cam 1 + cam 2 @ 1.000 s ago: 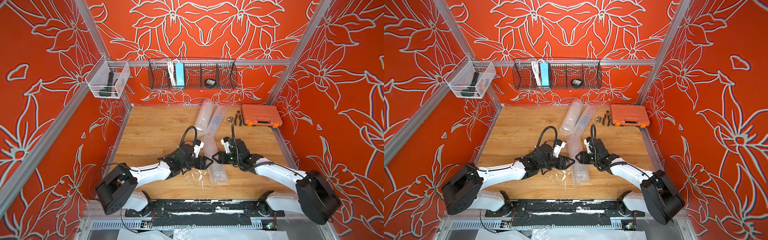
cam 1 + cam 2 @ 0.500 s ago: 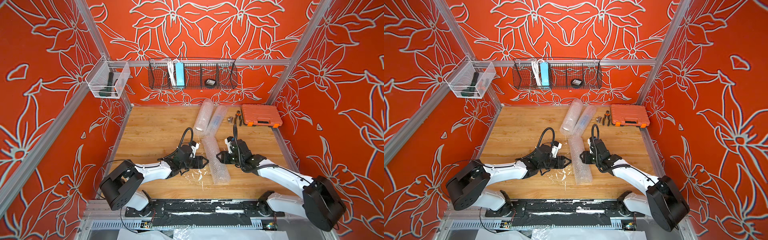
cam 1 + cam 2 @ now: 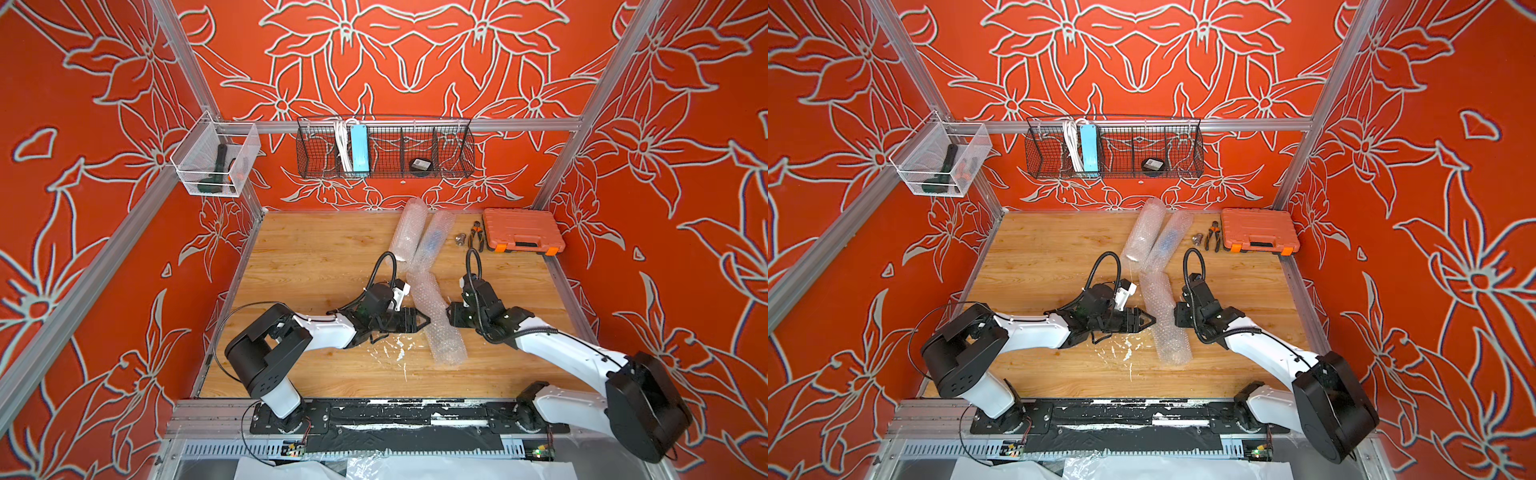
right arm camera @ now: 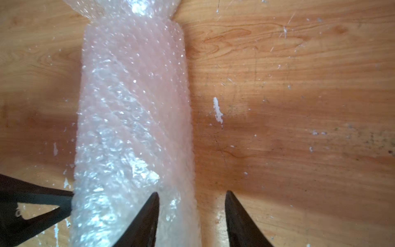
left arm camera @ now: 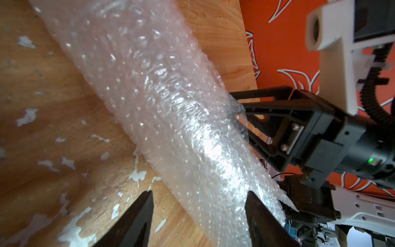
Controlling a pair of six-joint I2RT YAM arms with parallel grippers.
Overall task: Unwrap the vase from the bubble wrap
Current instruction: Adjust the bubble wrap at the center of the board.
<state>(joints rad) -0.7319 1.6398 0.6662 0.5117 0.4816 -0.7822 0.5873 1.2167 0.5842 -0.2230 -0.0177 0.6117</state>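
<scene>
**Your bubble wrap (image 3: 439, 336) lies mid-table as a roll, with a gripper on either side.**

It's a crinkly, see-through tube of small bubbles, faintly pink, flat on the scuffed wooden table (image 3: 316, 257). You can't make out what it wraps. Your left gripper (image 5: 199, 193) is spread and clamps nothing, the roll showing between its fingers. Your right gripper (image 4: 192, 196) is spread too, one finger over the roll's edge and one over bare wood. There are three rolls in all: two back rolls (image 3: 409, 228) touch, one with a blurry bluish core.

Glossy clear plastic bubble wrap (image 3: 442, 340) on scuffed wooden table (image 3: 316, 257).
</scene>
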